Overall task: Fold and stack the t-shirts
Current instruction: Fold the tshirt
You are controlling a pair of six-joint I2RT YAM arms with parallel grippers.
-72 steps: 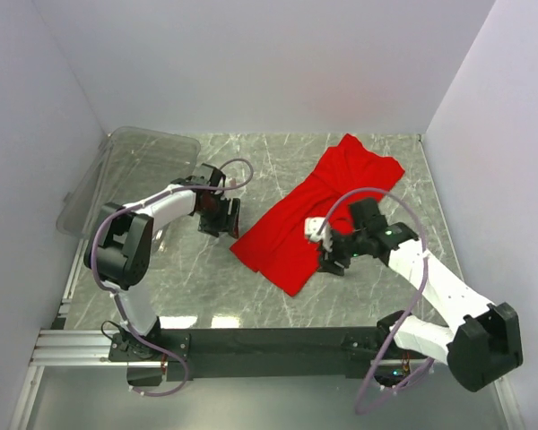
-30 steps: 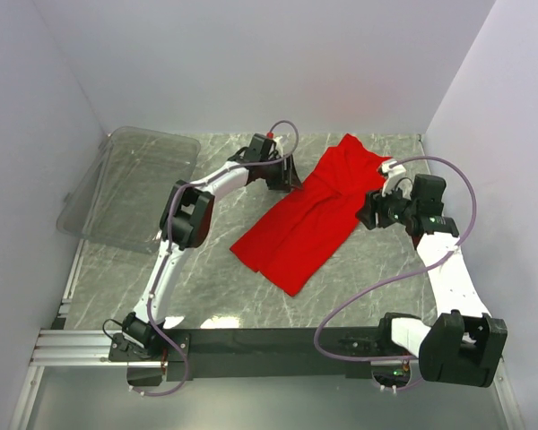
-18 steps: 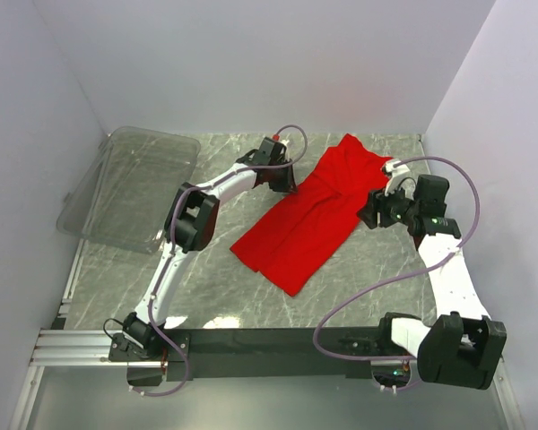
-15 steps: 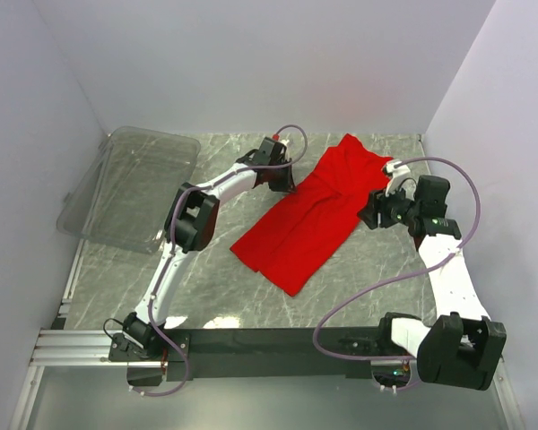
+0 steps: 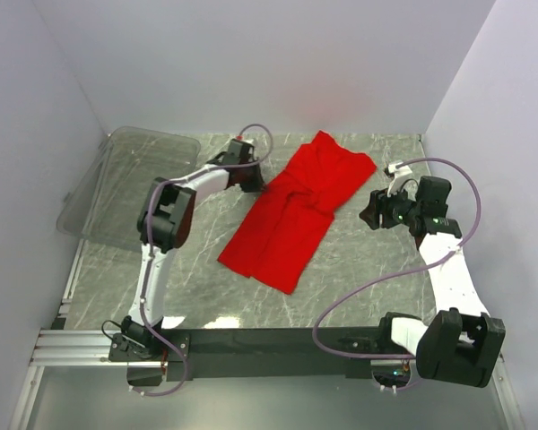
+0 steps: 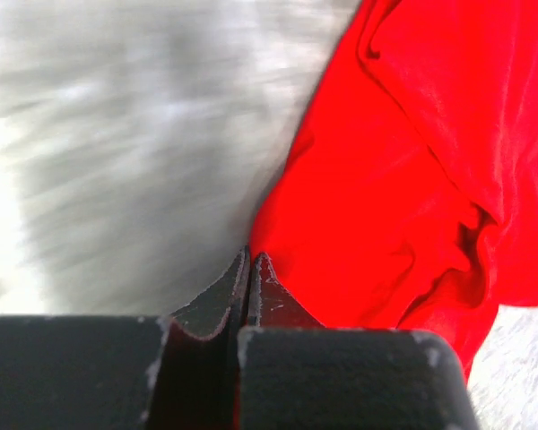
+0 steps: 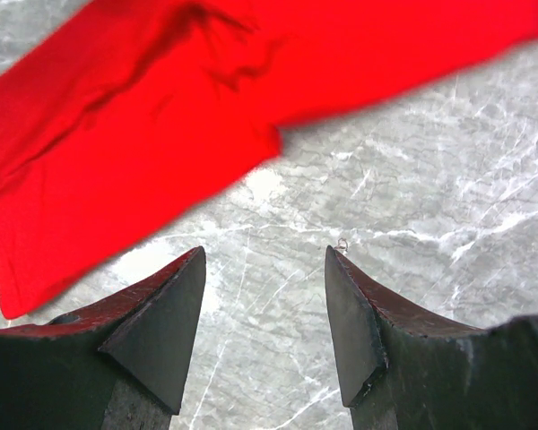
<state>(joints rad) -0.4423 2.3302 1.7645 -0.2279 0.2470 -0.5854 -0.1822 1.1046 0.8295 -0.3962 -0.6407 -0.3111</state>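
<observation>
The bright red t-shirt (image 5: 291,210) lies rumpled in a long diagonal strip across the back middle of the marble table. My left gripper (image 5: 251,179) is at the shirt's upper left edge, and its jaws are pressed together on that edge. In the left wrist view the left gripper (image 6: 251,260) pinches the fabric's border, with the t-shirt (image 6: 403,179) spreading out to the right. My right gripper (image 5: 374,215) hangs to the right of the shirt without touching it. The right wrist view shows the right gripper (image 7: 264,255) open over bare marble, with the t-shirt (image 7: 117,134) beyond its fingertips.
A clear plastic bin (image 5: 134,184) sits at the table's back left, close behind the left arm. White walls close in the left, back and right sides. The black rail (image 5: 269,340) carrying both arm bases runs along the near edge.
My left gripper has shut on the shirt's left edge and moved left, dragging the whole shirt left and away from the right gripper. The right arm has moved up and to the right.
</observation>
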